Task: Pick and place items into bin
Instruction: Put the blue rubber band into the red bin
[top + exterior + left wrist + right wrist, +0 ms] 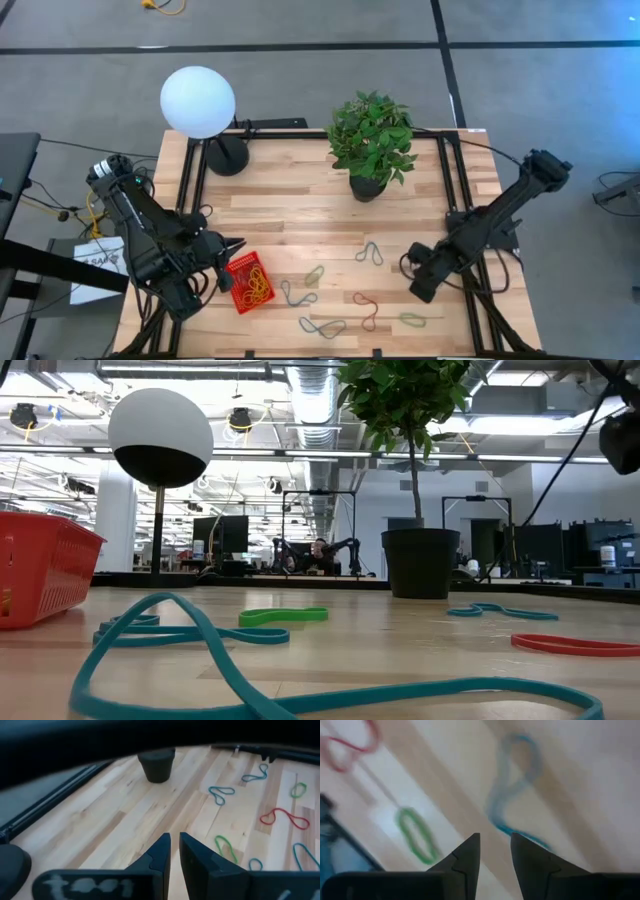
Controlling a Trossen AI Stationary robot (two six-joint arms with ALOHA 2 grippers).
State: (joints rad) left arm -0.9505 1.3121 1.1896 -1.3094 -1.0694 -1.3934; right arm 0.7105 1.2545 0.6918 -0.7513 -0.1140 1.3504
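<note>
The red mesh bin (238, 300) stands near the table's front left and holds several yellow and orange loops (256, 289). More loops lie flat on the wood: teal (369, 253), green (315, 275), teal (297, 295), red (366, 308) and green (412, 320). My left gripper (238, 246) (173, 845) hovers just beyond the bin's far side, its fingers a narrow gap apart with nothing between them. My right gripper (416, 290) (495, 845) is open and points down above bare wood between a teal loop (515, 785) and a green one, holding nothing.
A leafy plant in a black pot (370, 150) (156, 765) stands at the far middle. A white globe lamp (198, 100) is at the far left. Black frame rails (455, 190) run along the table's sides. Bare wood lies between the bin and the loops.
</note>
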